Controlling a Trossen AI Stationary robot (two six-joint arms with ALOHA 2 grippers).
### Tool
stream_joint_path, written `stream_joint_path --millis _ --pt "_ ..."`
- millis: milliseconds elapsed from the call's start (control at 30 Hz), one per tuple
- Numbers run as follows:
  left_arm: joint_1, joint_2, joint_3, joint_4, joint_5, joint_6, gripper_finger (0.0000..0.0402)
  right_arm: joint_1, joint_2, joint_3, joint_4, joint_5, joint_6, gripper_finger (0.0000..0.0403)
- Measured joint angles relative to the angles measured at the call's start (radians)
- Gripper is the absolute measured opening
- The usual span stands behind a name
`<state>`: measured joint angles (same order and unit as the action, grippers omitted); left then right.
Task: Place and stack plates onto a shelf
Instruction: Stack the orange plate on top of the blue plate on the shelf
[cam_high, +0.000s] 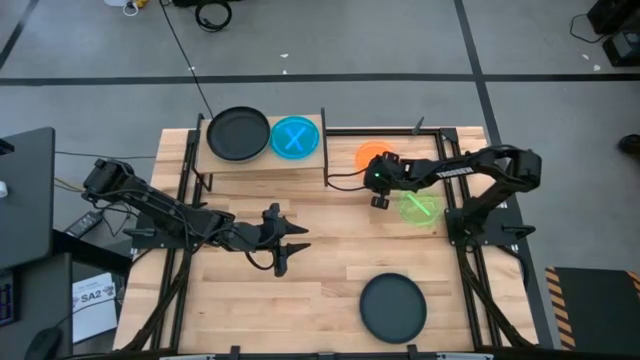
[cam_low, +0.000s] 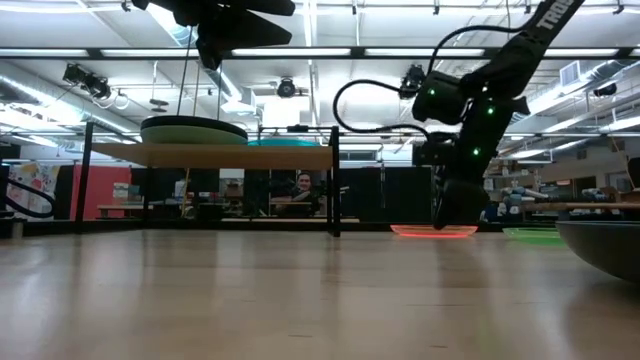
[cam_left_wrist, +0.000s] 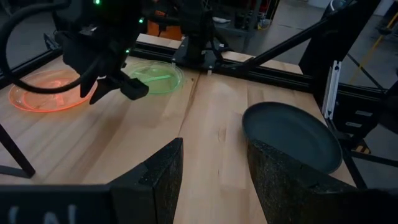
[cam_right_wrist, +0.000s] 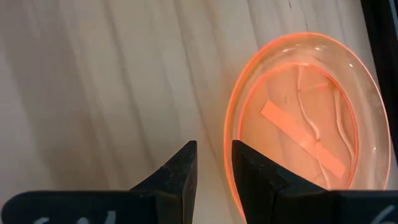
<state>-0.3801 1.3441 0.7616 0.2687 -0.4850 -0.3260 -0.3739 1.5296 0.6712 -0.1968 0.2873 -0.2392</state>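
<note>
The shelf (cam_high: 262, 160) stands at the table's far edge and carries a black plate (cam_high: 238, 133) and a blue plate (cam_high: 294, 137) side by side. The orange plate (cam_high: 368, 155) lies flat on the table to the shelf's right. My right gripper (cam_right_wrist: 214, 171) points down at this plate's near rim with a narrow gap between its fingers, one finger outside the rim and the other over the plate. A green plate (cam_high: 420, 208) lies just in front of it toward the right. A second black plate (cam_high: 392, 306) lies near the front edge. My left gripper (cam_high: 290, 245) hovers open over mid-table. My right gripper comes from above at the orange plate's near rim (cam_right_wrist: 227, 149), which shows in the gap close to one finger, with bare wood beside the other. The plate lies flat on the table. Whether a finger touches the rim, I cannot tell.
Black frame rails (cam_high: 452, 135) run along the table's far and right sides, and the right arm's base (cam_high: 480, 225) stands beside the green plate. Bare wood lies between the left gripper and the near black plate (cam_left_wrist: 292, 134). A person sits in the room behind the shelf.
</note>
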Motion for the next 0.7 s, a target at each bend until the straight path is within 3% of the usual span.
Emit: stream_joint_path --millis 200,700 --pt "0.0 0.0 0.0 0.0 0.0 0.0 0.0185 -0.013 0.04 0.0 0.025 0.057 0.0 0.0106" --pt "0.0 0.0 0.0 -0.005 0.001 -0.002 0.0185 -0.08 0.056 0.0 0.039 0.051 0.0 0.0099"
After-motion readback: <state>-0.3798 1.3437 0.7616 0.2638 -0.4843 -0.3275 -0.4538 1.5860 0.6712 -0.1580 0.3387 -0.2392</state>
